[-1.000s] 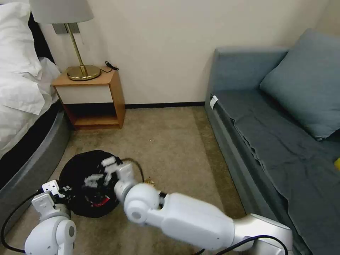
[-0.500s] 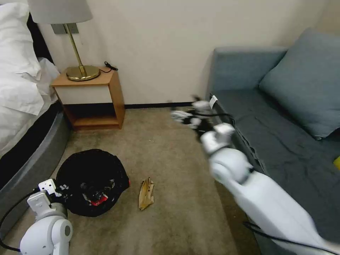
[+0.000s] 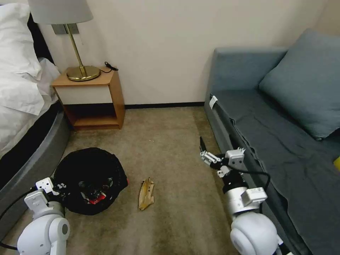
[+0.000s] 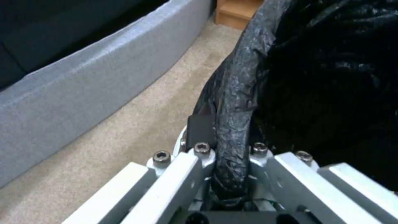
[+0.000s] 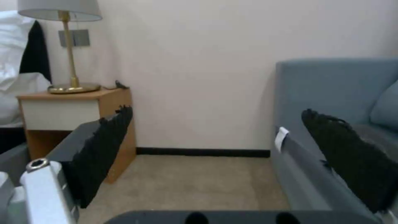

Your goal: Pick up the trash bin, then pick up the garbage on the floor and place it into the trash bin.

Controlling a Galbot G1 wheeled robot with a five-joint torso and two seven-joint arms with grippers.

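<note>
The trash bin [image 3: 88,170], lined with a crinkled black bag, hangs low over the carpet at the lower left. My left gripper [image 3: 56,187] is shut on its near rim; in the left wrist view the fingers [image 4: 199,130] pinch the bag-covered rim [image 4: 232,102]. A red-and-white wrapper [image 3: 97,199] lies inside the bin. One brown crumpled piece of garbage [image 3: 146,194] lies on the carpet just right of the bin. My right gripper [image 3: 206,152] is raised beside the sofa front, open with nothing in it. Its black pads [image 5: 104,149] stand wide apart.
A grey-blue sofa [image 3: 283,141] runs along the right, with a cushion at its back. A wooden nightstand [image 3: 92,97] with a brass lamp stands against the far wall. The grey bed base [image 3: 32,159] curves along the left. Open carpet [image 3: 166,141] lies between them.
My right arm has swung from above the bin across to the right and risen beside the sofa. The brown piece on the carpet is now uncovered. The left gripper still clamps the bin rim.
</note>
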